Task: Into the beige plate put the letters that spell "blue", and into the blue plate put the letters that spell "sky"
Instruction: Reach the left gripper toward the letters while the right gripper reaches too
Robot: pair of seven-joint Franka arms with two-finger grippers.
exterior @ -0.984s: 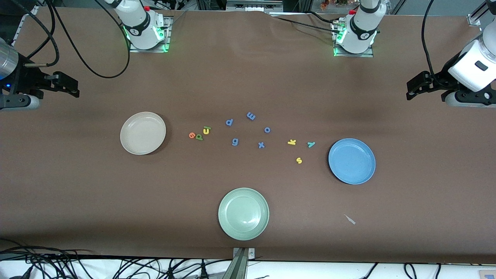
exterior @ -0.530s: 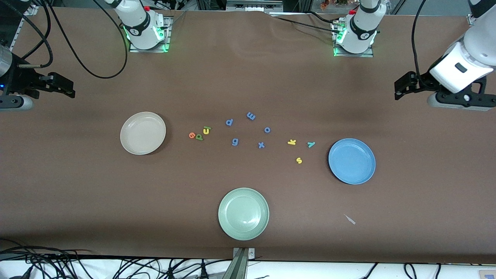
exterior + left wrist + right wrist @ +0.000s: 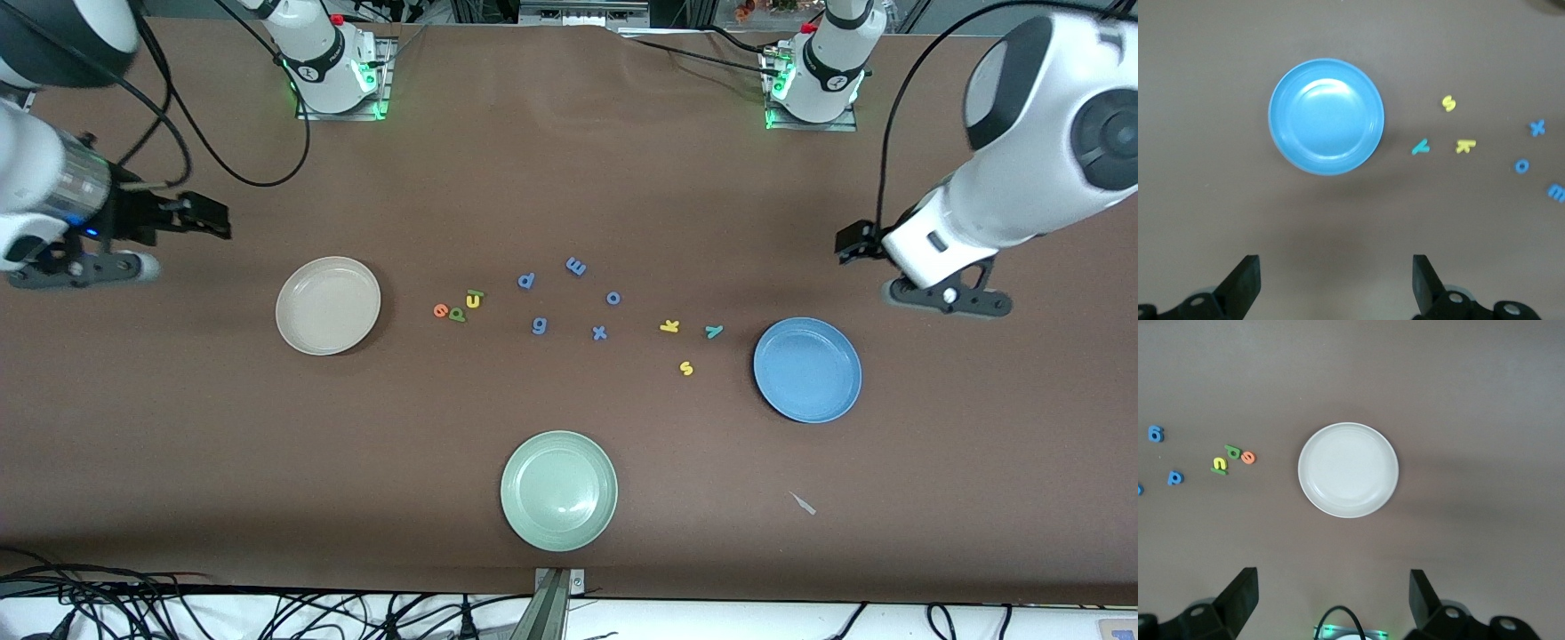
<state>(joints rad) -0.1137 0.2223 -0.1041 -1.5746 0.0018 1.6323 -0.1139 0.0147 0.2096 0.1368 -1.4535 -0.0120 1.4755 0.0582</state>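
the table (image 3: 569,178) under me is one wide sheet of matte brown covering, faintly rippled near my bases. three round shallow plates sit on it, smooth with raised rims: the beige plate (image 3: 328,305) toward my right arm's end, the blue plate (image 3: 807,369) toward my left arm's end, and a pale green plate (image 3: 558,490) nearest the front camera, between the two.

my left gripper (image 3: 1336,283) hangs high over bare table, well short of the blue plate, wrist pitched down, its two dark wedge-shaped fingers spread wide with nothing between them. my right gripper (image 3: 1334,599) hangs over bare table beside the beige plate, fingers likewise spread and empty.

the letters are tiny flat foam cut-outs. the letters that spell "blue" (image 3: 458,306) huddle in a tight cluster near the beige plate: orange, green and yellow pieces touching or nearly so. the letters that spell "sky" (image 3: 687,341) lie loosely apart near the blue plate. five blue-purple letters (image 3: 569,298) are scattered between the two groups. a small pale sliver (image 3: 804,504) lies nearer the camera than the blue plate.
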